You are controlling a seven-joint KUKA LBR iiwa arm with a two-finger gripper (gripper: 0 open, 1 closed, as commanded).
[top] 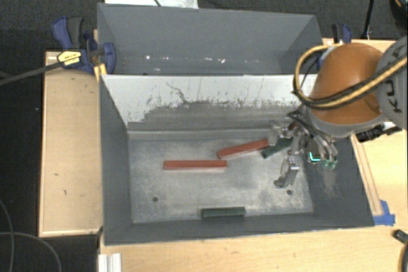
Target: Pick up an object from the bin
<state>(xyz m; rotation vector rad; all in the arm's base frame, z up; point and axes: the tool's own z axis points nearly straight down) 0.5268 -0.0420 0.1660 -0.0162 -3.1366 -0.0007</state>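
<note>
My gripper (274,167) is low at the right side of the bin floor, open. A dark green block lies between its silver fingers, and one finger (285,176) points down toward the floor. A reddish-brown flat stick (242,150) lies slanted just left of the gripper. Its right end is against the dark green block, not between the two fingers. A second reddish-brown stick (194,165) lies flat on the floor further left, its right end near the first stick's left end.
Another dark green oblong block (223,213) lies against the bin's front wall. The arm's orange cover and looped cables hang over the bin's right rim, above the gripper.
</note>
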